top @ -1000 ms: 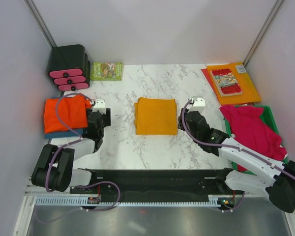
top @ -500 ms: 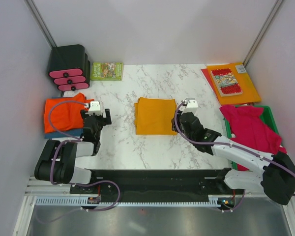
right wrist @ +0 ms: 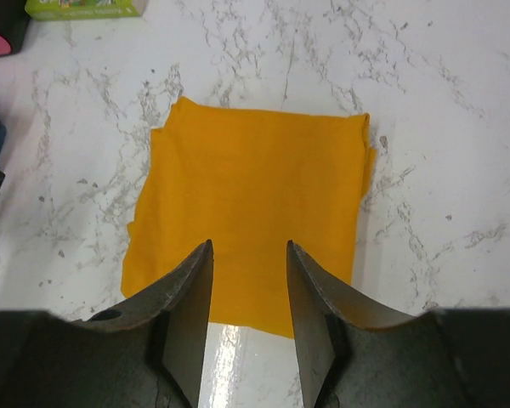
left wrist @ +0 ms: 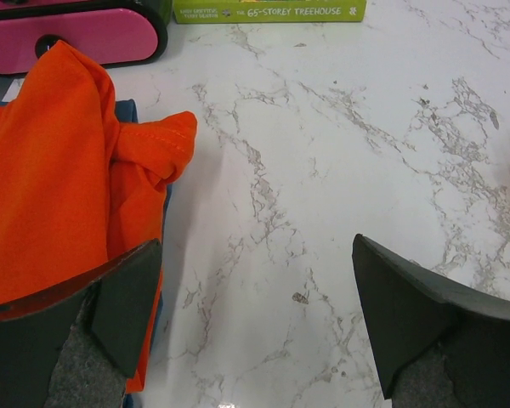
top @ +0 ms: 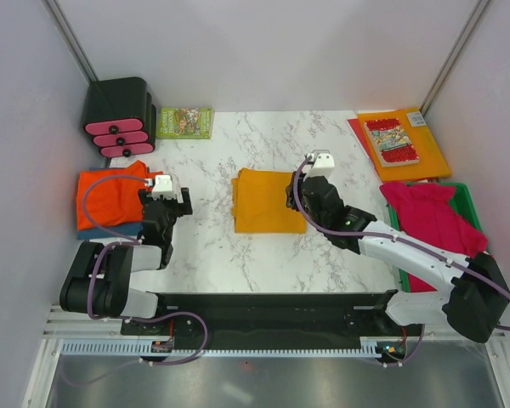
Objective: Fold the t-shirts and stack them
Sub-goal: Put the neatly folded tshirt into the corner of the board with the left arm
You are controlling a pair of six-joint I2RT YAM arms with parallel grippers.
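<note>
A folded mustard t-shirt (top: pixel 263 200) (right wrist: pixel 255 187) lies flat mid-table. My right gripper (top: pixel 296 197) (right wrist: pixel 249 251) stands over its right edge, open, with nothing between the fingers. At the left, a crumpled red-orange t-shirt (top: pixel 110 197) (left wrist: pixel 51 187) rests on a blue one (top: pixel 106 229) (left wrist: pixel 126 110). My left gripper (top: pixel 168 195) (left wrist: pixel 255 323) is just right of that pile, open wide over bare marble, its left finger above the orange cloth's edge. A crimson-pink t-shirt spills from the green bin (top: pixel 459 194) at the right.
A black drawer unit with pink fronts (top: pixel 117 115) (left wrist: pixel 76 38) stands at the back left, beside a green book (top: pixel 184 122) (left wrist: pixel 268 10). An orange folder with a comic book (top: pixel 404 143) lies at the back right. Grey walls enclose three sides.
The left gripper has opened wider and shifted slightly back beside the red-orange shirt. The right arm has swung left, from beside the mustard shirt to over its right edge.
</note>
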